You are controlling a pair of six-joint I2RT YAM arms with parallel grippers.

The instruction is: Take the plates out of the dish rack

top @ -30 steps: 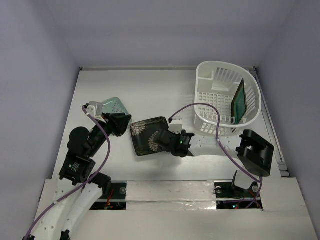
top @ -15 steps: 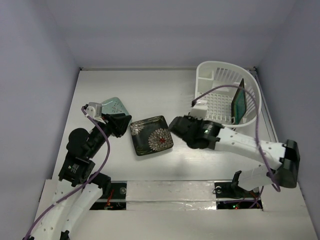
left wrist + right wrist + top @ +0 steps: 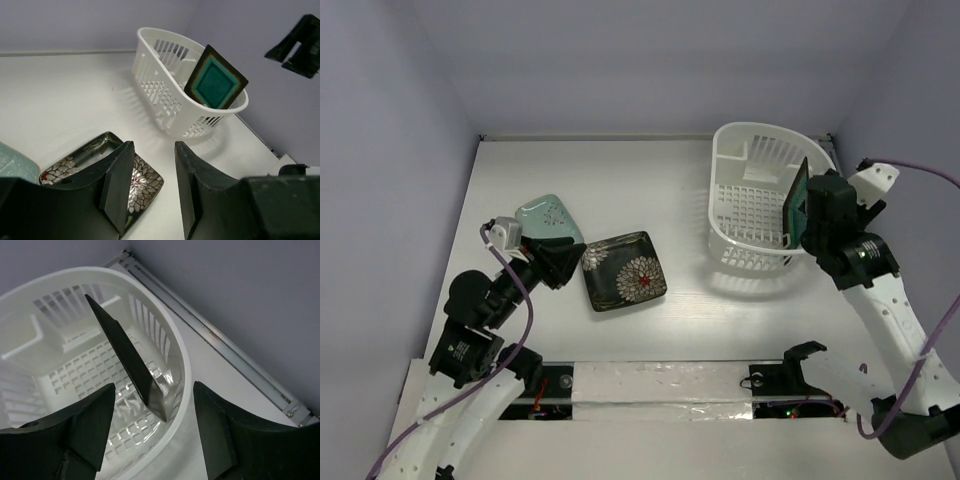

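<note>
The white dish rack (image 3: 745,215) stands at the table's back right. One teal-centred plate (image 3: 798,203) with a dark rim leans upright against its right wall. My right gripper (image 3: 808,222) hovers open over that plate; in the right wrist view the plate (image 3: 127,352) shows edge-on between the spread fingers (image 3: 95,425), untouched. A dark flower plate (image 3: 624,270) lies flat on the table, with a pale mint plate (image 3: 548,214) to its left. My left gripper (image 3: 570,262) is open and empty above the flower plate's (image 3: 142,181) left edge.
A metal rail (image 3: 240,357) runs along the table's right edge just outside the rack's rim (image 3: 182,347). Purple walls close in the back and both sides. Bare white tabletop (image 3: 640,190) lies between the plates and the rack.
My right arm has left the flower plate lying on the table and swung back to the rack, its gripper now open over the teal plate. The left arm shifted only slightly.
</note>
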